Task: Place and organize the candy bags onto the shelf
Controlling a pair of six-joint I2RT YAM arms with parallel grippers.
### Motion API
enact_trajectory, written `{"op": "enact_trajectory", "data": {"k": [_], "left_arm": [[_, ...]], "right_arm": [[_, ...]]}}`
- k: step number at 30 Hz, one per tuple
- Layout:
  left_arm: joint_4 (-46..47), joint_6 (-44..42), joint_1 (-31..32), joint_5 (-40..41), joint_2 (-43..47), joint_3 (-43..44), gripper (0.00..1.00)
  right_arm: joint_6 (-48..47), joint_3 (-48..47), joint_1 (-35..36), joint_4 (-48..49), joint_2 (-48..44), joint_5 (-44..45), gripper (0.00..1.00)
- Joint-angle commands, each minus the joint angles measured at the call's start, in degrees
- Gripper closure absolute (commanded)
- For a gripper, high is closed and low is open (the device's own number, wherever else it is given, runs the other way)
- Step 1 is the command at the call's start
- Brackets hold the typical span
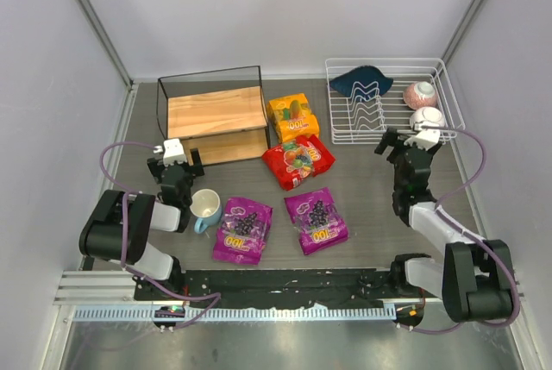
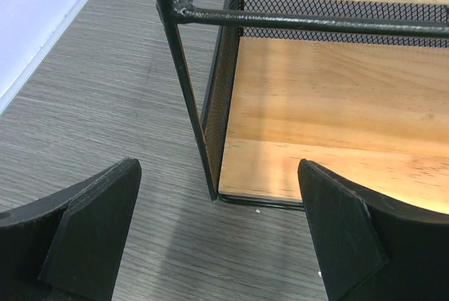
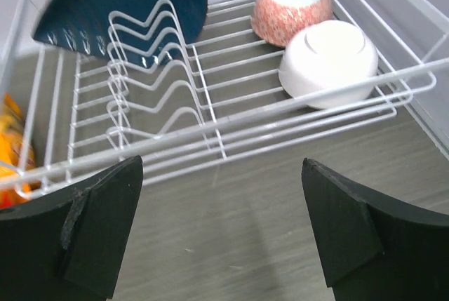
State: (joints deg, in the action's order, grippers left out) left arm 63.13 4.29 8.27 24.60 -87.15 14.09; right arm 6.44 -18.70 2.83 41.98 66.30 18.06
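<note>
The wooden shelf point(image 1: 216, 120) with a black wire frame stands at the back left; both boards are bare. Its front left corner shows in the left wrist view point(image 2: 295, 118). An orange-yellow candy bag point(image 1: 293, 117) and a red candy bag point(image 1: 298, 161) lie right of the shelf. Two purple candy bags point(image 1: 242, 228) point(image 1: 316, 219) lie nearer the front. My left gripper point(image 1: 174, 163) is open and empty just in front of the shelf's left corner point(image 2: 219, 227). My right gripper point(image 1: 412, 141) is open and empty in front of the white dish rack point(image 3: 221, 227).
A light blue mug point(image 1: 205, 208) stands beside the left arm. The white wire dish rack point(image 1: 390, 103) at the back right holds a dark blue plate point(image 3: 119, 6), a pink bowl point(image 3: 291, 6) and a white bowl point(image 3: 327, 62). White walls enclose the table.
</note>
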Motion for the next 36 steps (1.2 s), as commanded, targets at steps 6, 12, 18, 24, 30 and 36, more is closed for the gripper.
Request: {"op": "enact_trajectory", "data": {"k": [6, 12, 18, 24, 30, 36], "left_arm": [[2.1, 0.1, -0.5, -0.9, 1.3, 1.1, 0.0], [-24.5, -1.1, -0.9, -9.6, 11.8, 11.3, 0.0], [-36.9, -0.8, -0.9, -14.2, 17.4, 14.8, 0.0], [-54.5, -1.2, -0.9, -16.5, 18.5, 23.7, 0.0], [-60.1, -4.0, -0.9, -19.0, 21.5, 25.2, 0.0], [-68.9, -7.9, -1.0, -28.6, 23.2, 27.7, 0.0]], "right_arm": [[13.3, -17.6, 0.5, -38.6, -2.6, 8.5, 0.0], [15.7, -18.2, 0.6, -41.1, -4.5, 11.4, 0.0], [18.7, -17.5, 0.7, -44.5, -8.5, 13.2, 0.0], [17.8, -17.5, 1.0, -44.3, -12.7, 0.2, 0.0], [16.2, -22.8, 12.4, -48.1, -9.0, 1.9, 0.0], [15.8, -29.8, 29.4, -50.9, 3.8, 9.9, 0.0]]}}
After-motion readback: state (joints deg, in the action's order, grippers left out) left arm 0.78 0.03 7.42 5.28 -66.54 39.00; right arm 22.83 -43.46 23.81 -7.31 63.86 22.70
